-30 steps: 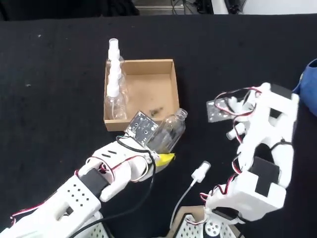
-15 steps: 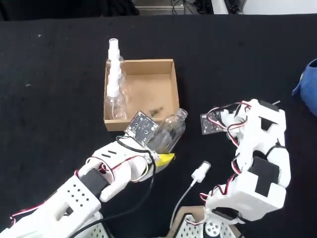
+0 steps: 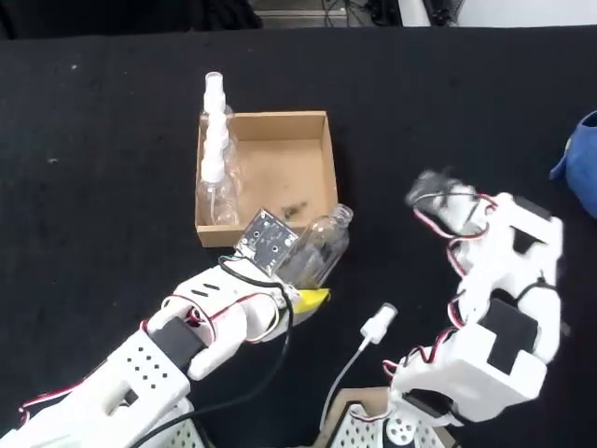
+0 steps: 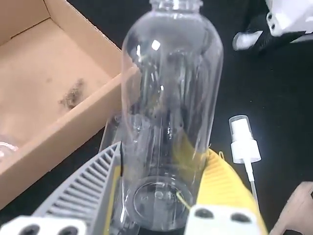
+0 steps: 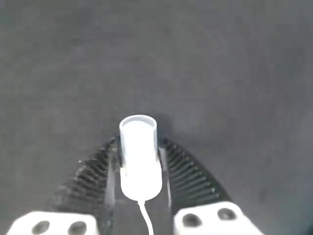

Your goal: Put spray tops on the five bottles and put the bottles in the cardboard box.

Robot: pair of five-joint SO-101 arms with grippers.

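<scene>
A clear bottle (image 4: pixel 171 98) with a bare neck is clamped at its base in your left end effector (image 4: pixel 161 156). It is tilted, neck pointing away from the arm, and held above the middle of the counter (image 3: pixel 112 140). It sits just outside the near right corner of the box (image 3: pixel 280 168).

Your right end effector (image 5: pixel 140 144) is closed on a white spray top (image 5: pixel 140 166), with the thin tube trailing back between the fingers. It is down at the bare counter toward the right edge, apart from the bottle's neck.

A second top (image 3: pixel 378 323) lies loose on the counter near the middle of the near edge, its tube running toward that edge.

The box sits toward the far edge, left of the middle. Capped bottles (image 3: pixel 215 182) are lined along its left wall. At least two are there, but they overlap, so the exact count is unclear. The rest of the box floor is bare.

The task looks roughly half done. The held top has yet to go onto the held bottle, and that bottle has yet to go in the box. The loose top suggests at least one more bottle remains after this one.
</scene>
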